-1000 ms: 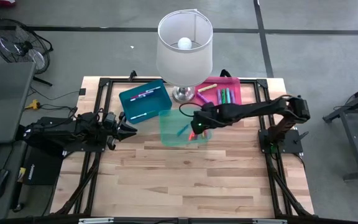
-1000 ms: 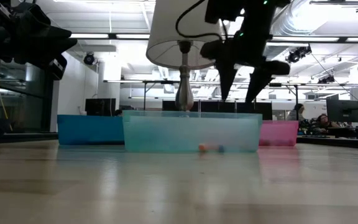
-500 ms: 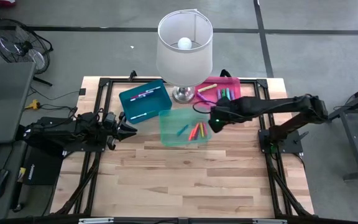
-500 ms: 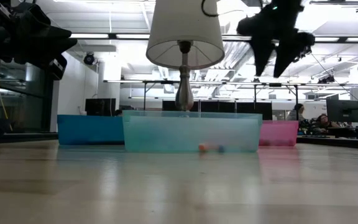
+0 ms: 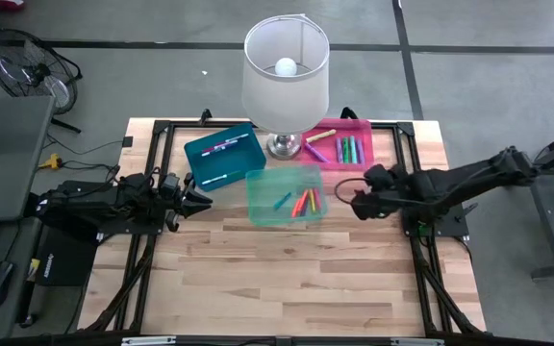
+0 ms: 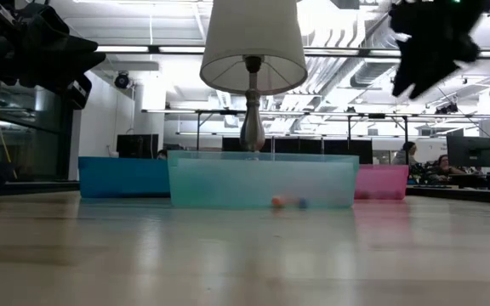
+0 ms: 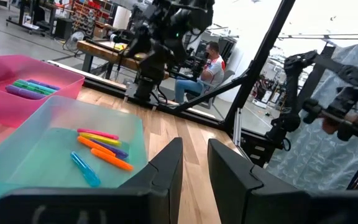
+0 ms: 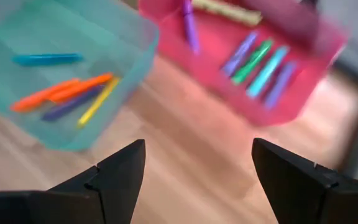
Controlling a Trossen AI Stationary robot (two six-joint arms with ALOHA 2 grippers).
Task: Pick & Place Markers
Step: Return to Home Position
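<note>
Several markers in orange, yellow, purple and blue lie on the floor of the clear teal bin at mid-table. More markers lie in the pink bin behind it, and a few lie in the blue bin. My right gripper hangs open and empty above the bare wood just right of the teal bin; its wrist view shows its fingers wide apart. My left gripper waits level at the table's left edge, its fingers nearly together with nothing between them.
A table lamp with a white shade stands between the blue and pink bins, its shade overhanging them and its base just behind the teal bin. Bare wood spreads across the near half of the table.
My right gripper has swung from above the teal bin toward the table's right edge and risen a little, rolling as it went. It has stayed open and empty. The markers in the teal bin lie still.
</note>
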